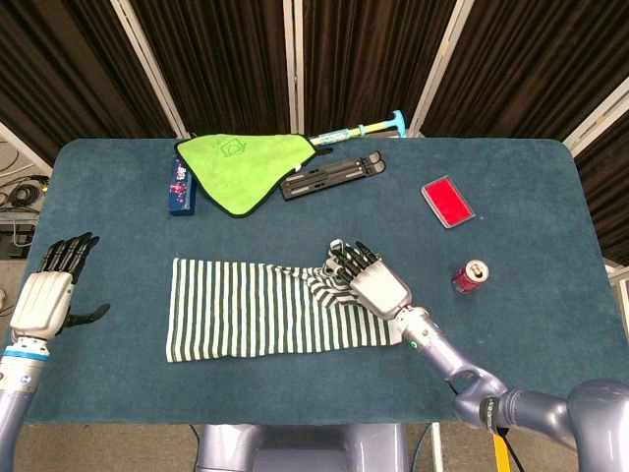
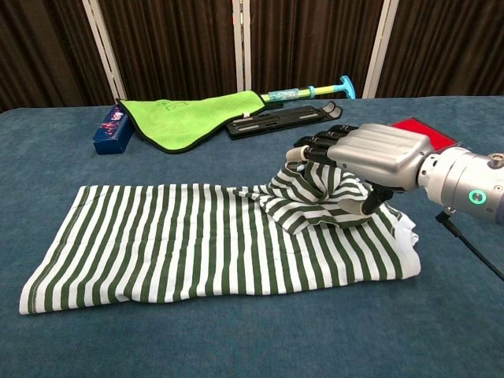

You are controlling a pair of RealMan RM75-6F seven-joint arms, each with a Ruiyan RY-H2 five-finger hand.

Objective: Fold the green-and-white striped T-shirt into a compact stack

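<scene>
The green-and-white striped T-shirt [image 1: 246,313] [image 2: 181,244] lies flat across the middle of the table as a long band. Its right end is bunched up into a raised fold. My right hand [image 1: 370,278] [image 2: 368,156] sits over that fold, fingers curled on top and thumb under, opening to let go of the striped cloth. My left hand [image 1: 45,295] hangs off the table's left edge, fingers spread and holding nothing; the chest view does not show it.
At the back lie a bright green cloth [image 1: 236,162] [image 2: 189,116], a blue box [image 1: 180,185] [image 2: 112,130], a black stand [image 1: 332,175] [image 2: 279,120] and a teal-handled tool [image 1: 369,128]. A red case [image 1: 448,201] and a can [image 1: 470,276] sit to the right.
</scene>
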